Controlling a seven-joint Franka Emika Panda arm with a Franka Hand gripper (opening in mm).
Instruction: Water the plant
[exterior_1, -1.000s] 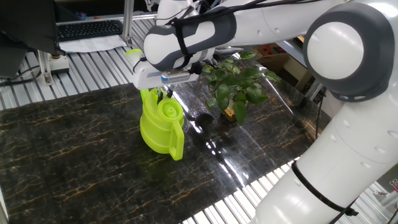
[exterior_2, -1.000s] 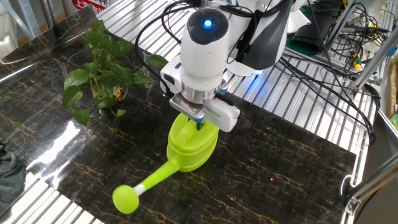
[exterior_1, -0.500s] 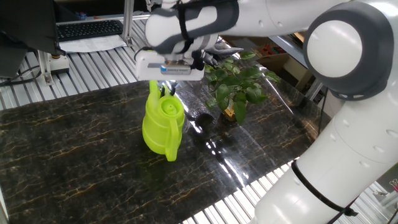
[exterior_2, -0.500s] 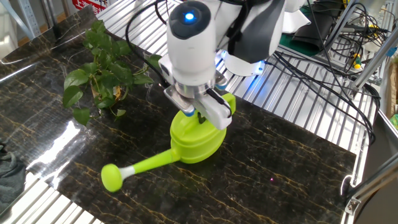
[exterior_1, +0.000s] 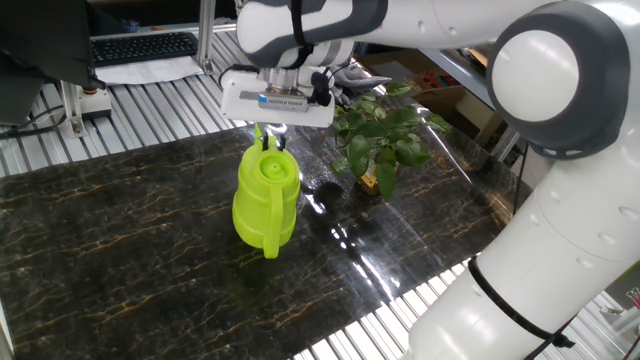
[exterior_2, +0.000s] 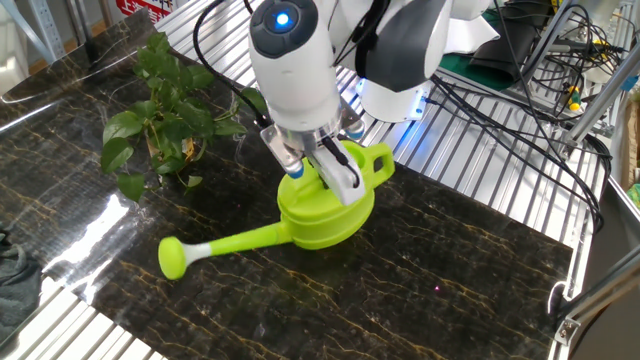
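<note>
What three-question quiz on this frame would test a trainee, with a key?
1. True or false: the plant stands inside the watering can.
2. What does the hand touch? A) the can's top B) a leaf C) the keyboard
3. Fill in: in the view with the spout in sight, the can's spout ends in a round ____.

Key: 1 false, it stands on the table, apart from the can held above it. 2 A. 3 head, lime green like the can.
</note>
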